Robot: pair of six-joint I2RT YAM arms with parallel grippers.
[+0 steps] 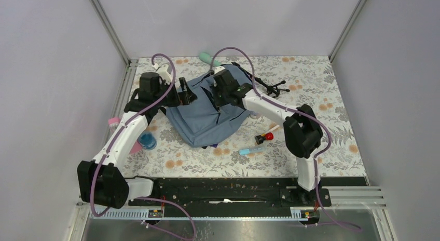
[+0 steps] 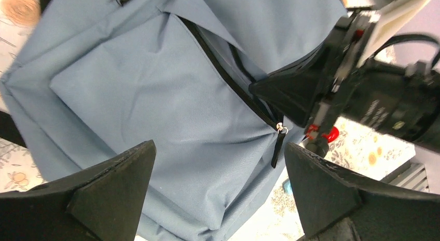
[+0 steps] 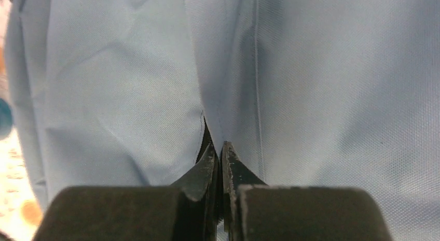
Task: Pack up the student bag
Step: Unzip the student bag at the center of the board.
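Note:
The student bag [image 1: 205, 121], slate-blue and soft, lies crumpled in the middle of the flowered table. My left gripper [image 1: 188, 97] hovers at its left edge, open wide. In the left wrist view the front pocket [image 2: 155, 95] fills the space between the open fingers [image 2: 219, 147], with the dark zipper [image 2: 223, 72] and its black pull tab [image 2: 277, 147] hanging free. My right gripper [image 1: 222, 102] holds the edge of the bag's front pocket. Its jaws [image 3: 219, 147] are shut, pinching a fold of the bag's fabric [image 3: 129, 85] beside a dark seam. The same gripper [image 2: 259, 89] shows against the zipper line.
Right of the bag lie a red-capped item [image 1: 267, 136] and a light blue marker [image 1: 251, 150]. A blue round dish [image 1: 147, 141] and a pink item [image 1: 113, 120] sit to the left. A green tube [image 1: 209, 58] and a black wiry object [image 1: 272, 86] lie behind.

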